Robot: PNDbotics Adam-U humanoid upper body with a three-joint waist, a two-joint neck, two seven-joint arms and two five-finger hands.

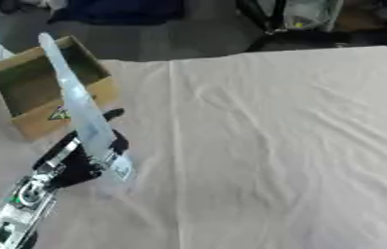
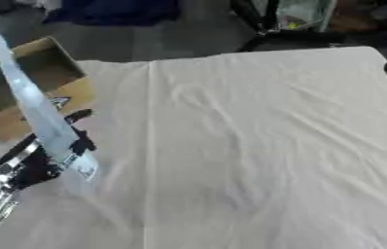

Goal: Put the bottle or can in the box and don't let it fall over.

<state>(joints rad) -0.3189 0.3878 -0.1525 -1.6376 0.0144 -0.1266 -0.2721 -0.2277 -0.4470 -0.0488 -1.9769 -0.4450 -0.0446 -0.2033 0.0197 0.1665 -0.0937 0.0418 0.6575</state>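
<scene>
The left arm comes in from the near left corner, silver and black, and its robot hand [image 1: 86,155] sits on the near side of the box, over the worktop [image 1: 273,146]. The dark fingers are curled round the lower part of a clear plastic bottle [image 1: 82,109], so the robot hand is clamped on the bottle. One dark finger sticks out past the bottle to the right.

The bottle is blurred into a long pale streak. It leans, its bottom end nearer than the box and held in the robot hand, its top end tilted away and to the left so that it reaches over the open top of the box. A pale label shows near the bottle's bottom end. Whether the bottom touches the cloth cannot be told.

The box [image 1: 26,85] is brown cardboard, open at the top, with a small printed mark on its near wall. It stands at the far left of the worktop, close to the edge.

A wrinkled white cloth covers the worktop, stretching right of the box to the far edge. The right robot hand shows in part at the right edge of the right eye view.
</scene>
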